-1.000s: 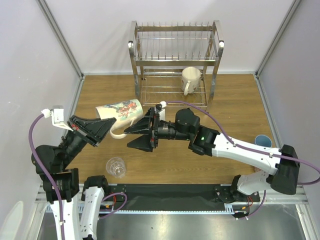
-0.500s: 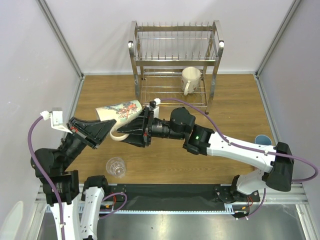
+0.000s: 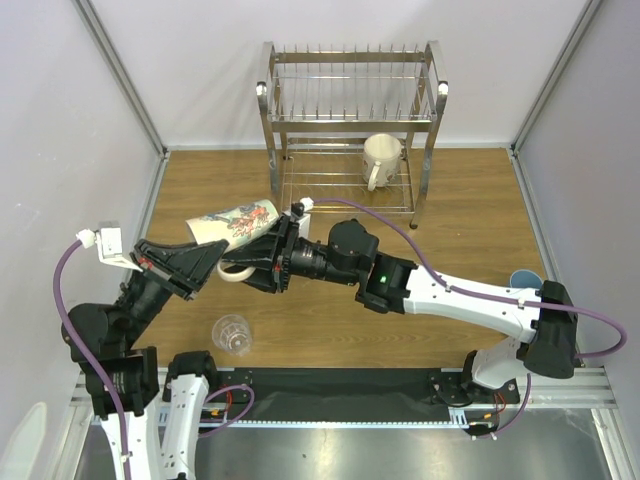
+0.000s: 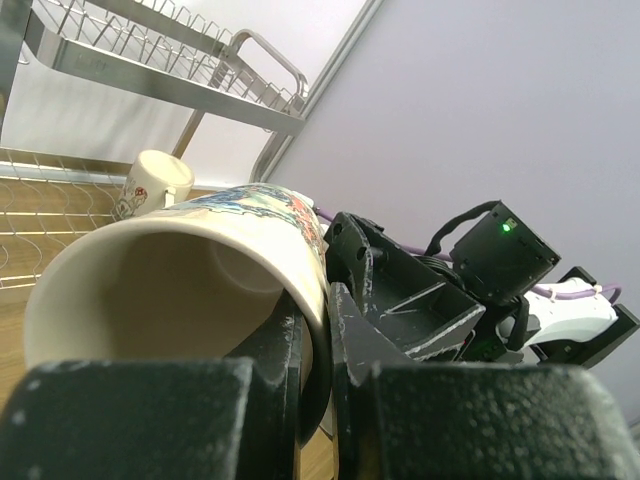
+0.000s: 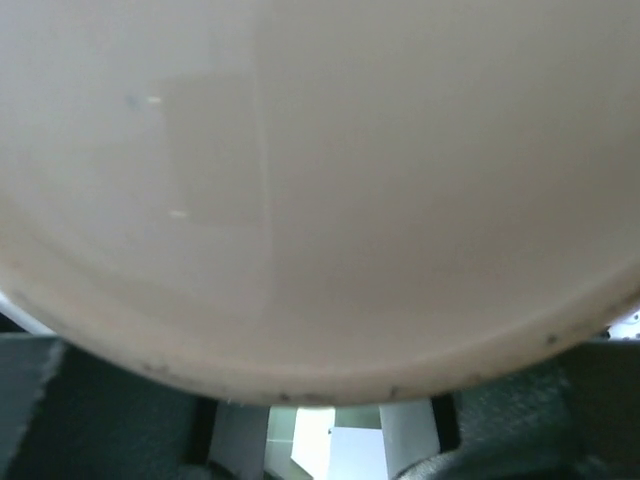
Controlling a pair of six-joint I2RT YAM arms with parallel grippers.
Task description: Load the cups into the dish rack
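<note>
Tall cream mug with floral print (image 3: pixel 240 220) is off the table, on its side, mouth pointing left, over the left-centre of the wooden table (image 3: pixel 470 210) and just near of the rack's left legs. Left gripper (image 3: pixel 208 265) is pinched on the mug wall at the rim. Right gripper (image 3: pixel 240 272) comes in from the right, jaws closing, straddling the mug's underside by the handle. Right wrist view is filled by mug wall, so can't tell if it's touching.

Shiny two-tier steel wire dish rack (image 3: pixel 350 90) stands far-centre. A small cream mug (image 3: pixel 381 153) is on its lower tier, right side. Clear glass tumbler (image 3: pixel 232 333) is near-left on the table. Light blue cup (image 3: pixel 524 281) is at the right edge, partly behind the right arm.
</note>
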